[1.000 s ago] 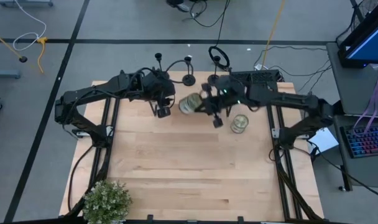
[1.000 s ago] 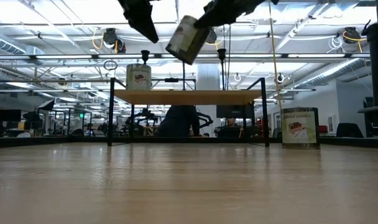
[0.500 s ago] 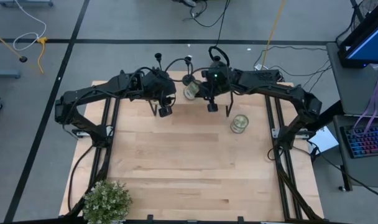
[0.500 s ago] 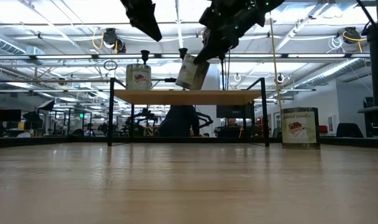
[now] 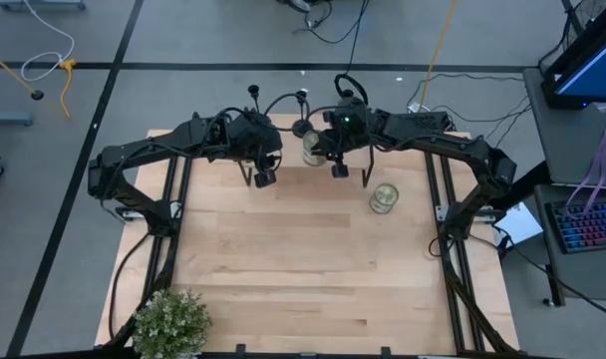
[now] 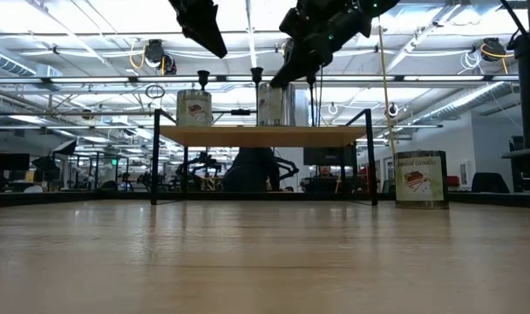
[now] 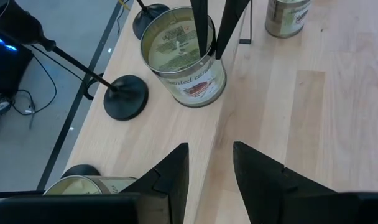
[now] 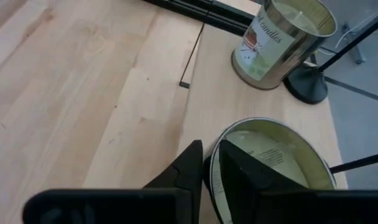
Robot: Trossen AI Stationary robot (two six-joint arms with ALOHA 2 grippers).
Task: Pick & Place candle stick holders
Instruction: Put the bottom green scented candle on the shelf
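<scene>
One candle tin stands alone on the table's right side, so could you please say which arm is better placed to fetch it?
Right, probably. The lone tin stands close beside the right arm. The right gripper is already opening to release the tin set on the shelf; the open left gripper hangs farther away.

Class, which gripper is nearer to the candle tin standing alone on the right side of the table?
The right. The right gripper is at the table's far edge, letting go of another tin's rim, just left of the lone candle tin. The left gripper hangs farther left, open.
</scene>
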